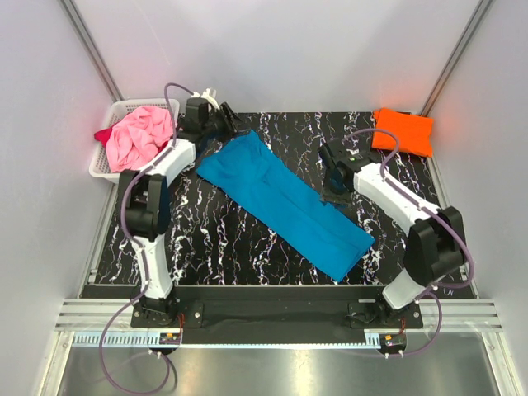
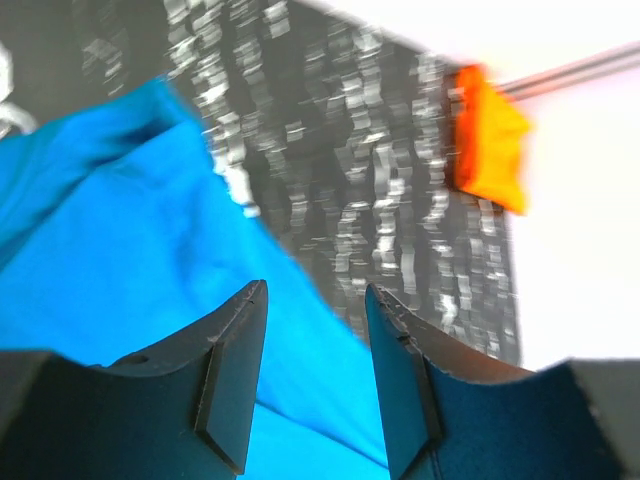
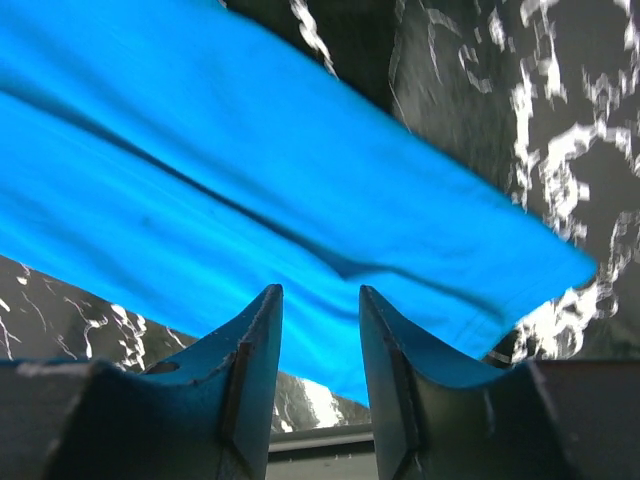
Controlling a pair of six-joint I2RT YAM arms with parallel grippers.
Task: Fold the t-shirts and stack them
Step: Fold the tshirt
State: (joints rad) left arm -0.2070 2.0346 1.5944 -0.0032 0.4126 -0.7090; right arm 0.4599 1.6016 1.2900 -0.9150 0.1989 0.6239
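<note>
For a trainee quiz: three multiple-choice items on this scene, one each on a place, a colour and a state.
1. The orange shirt lies at the table's: A near left corner; B far right corner; C centre.
2. The top shirt in the basket is: A pink; B green; C white.
3. The blue shirt is: A balled up; B folded into a long strip; C hanging off.
B, it sits far right; A, pink cloth shows there; B, it lies as a flat band.

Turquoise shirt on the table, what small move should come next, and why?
Probably lower the left pincer onto the far end of the turquoise shirt and pinch it. The shirt lies as a long flat strip, and that pincer and the right pincer hang open near it, empty.
</note>
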